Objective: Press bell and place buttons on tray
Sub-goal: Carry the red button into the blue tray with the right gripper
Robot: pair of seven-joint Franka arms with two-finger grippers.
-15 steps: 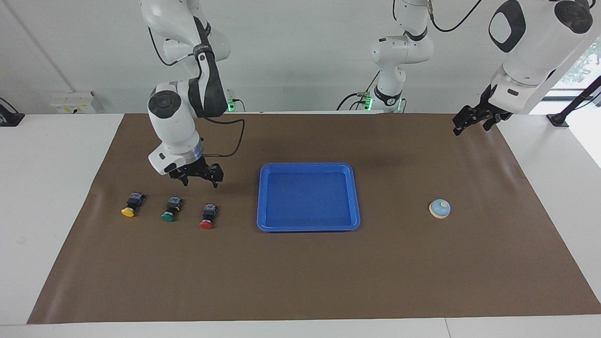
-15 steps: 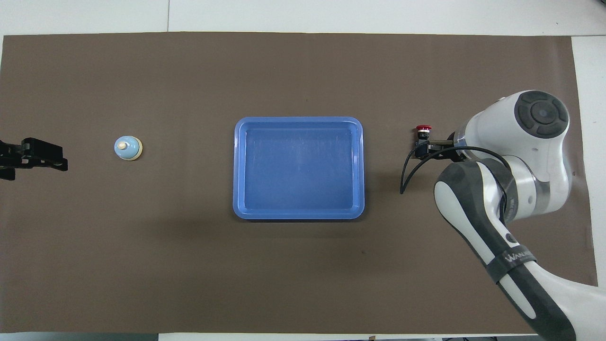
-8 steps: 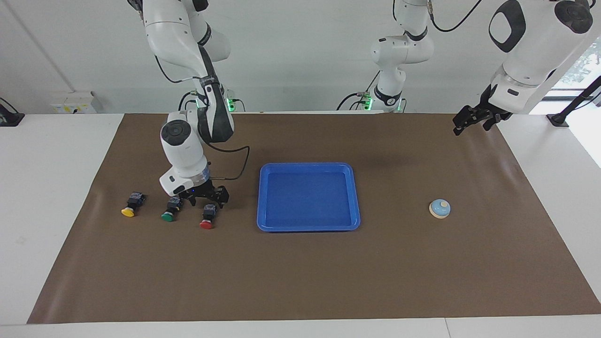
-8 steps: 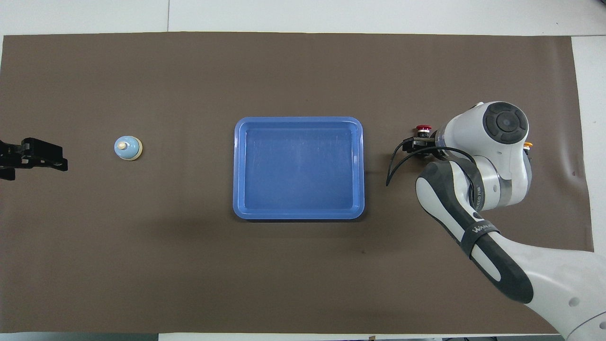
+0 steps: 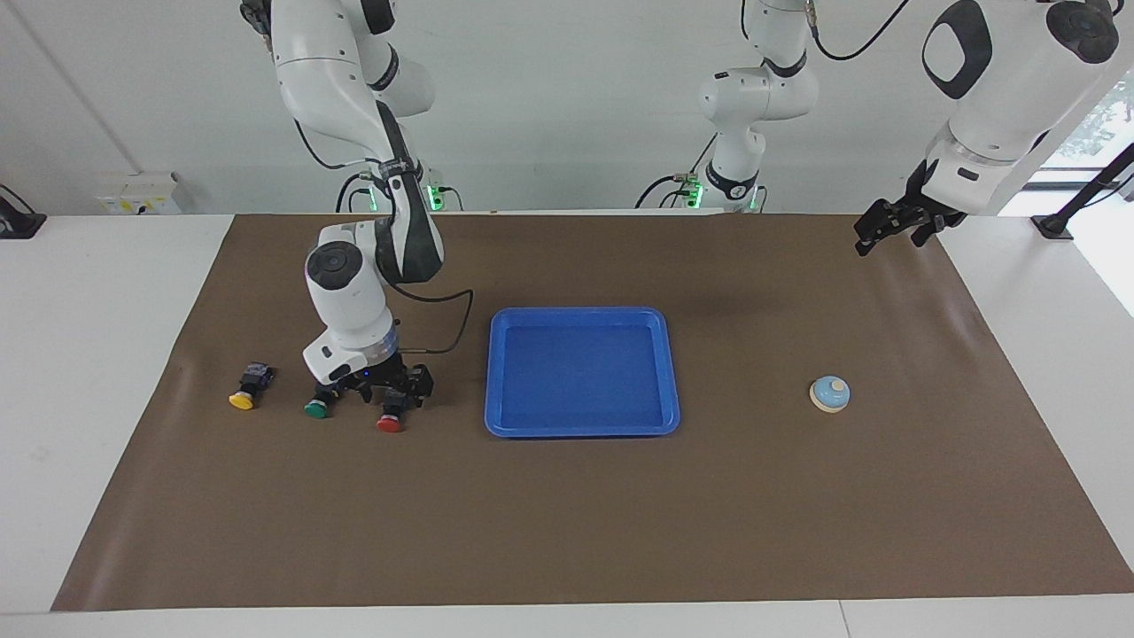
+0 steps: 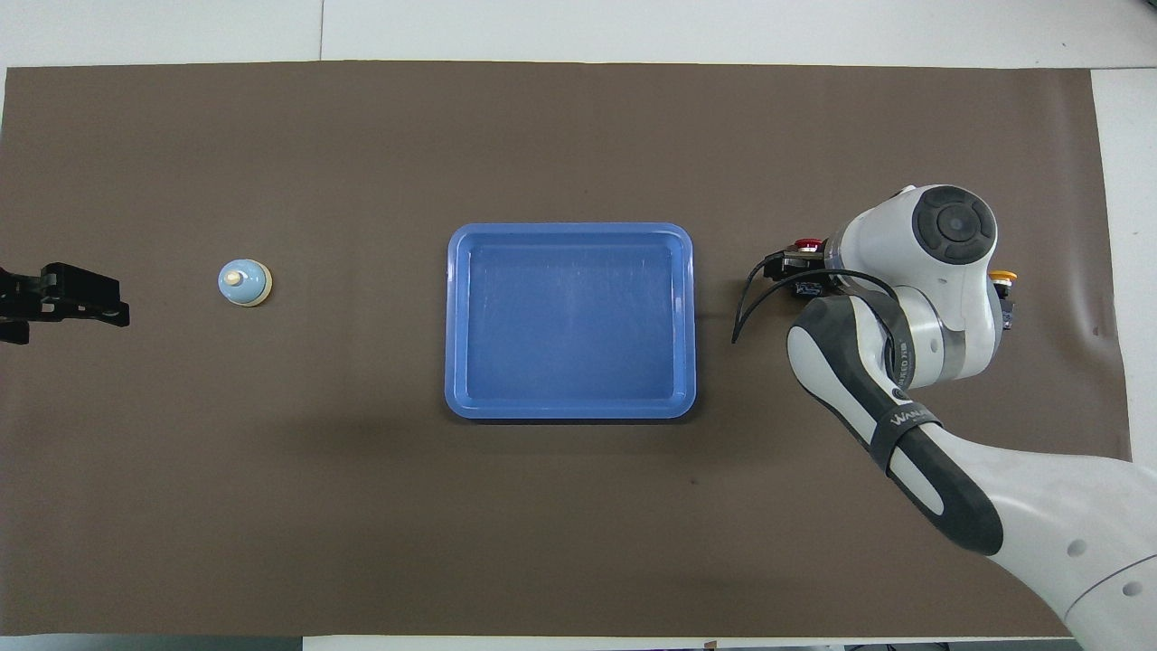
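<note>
We see a brown mat [image 5: 567,532] covering a white table, and we place everything from the bright blue tray [image 5: 582,431] at its middle, a shallow rectangle with rounded corners and a raised rim, nothing lying in it. Toward the right arm's end of the table from the tray sit three small push-buttons in a row, each a black body with a round mushroom cap pointing away from the robots: the red button [image 5: 389,424] closest to the tray, the green button [image 5: 314,409] next, and the yellow button [image 5: 240,400] farthest from the tray. The right gripper [image 5: 390,394] is down at the red button's black body, its dark fingers on either side of it; we cannot tell whether they have closed on it or stand apart. In the overhead view the right arm's white wrist hides the green button, and only the red cap [image 6: 807,243] and the yellow cap [image 6: 1001,276] show. A grey band on that arm carries white lettering we read as "WANJI", though it is partly cut off. Toward the left arm's end from the tray stands the bell [image 5: 830,393], a small round light-blue dome with a cream knob on a beige base. The left gripper [image 5: 889,232] waits in the air over the mat's edge, fingers spread wide, holding nothing.
</note>
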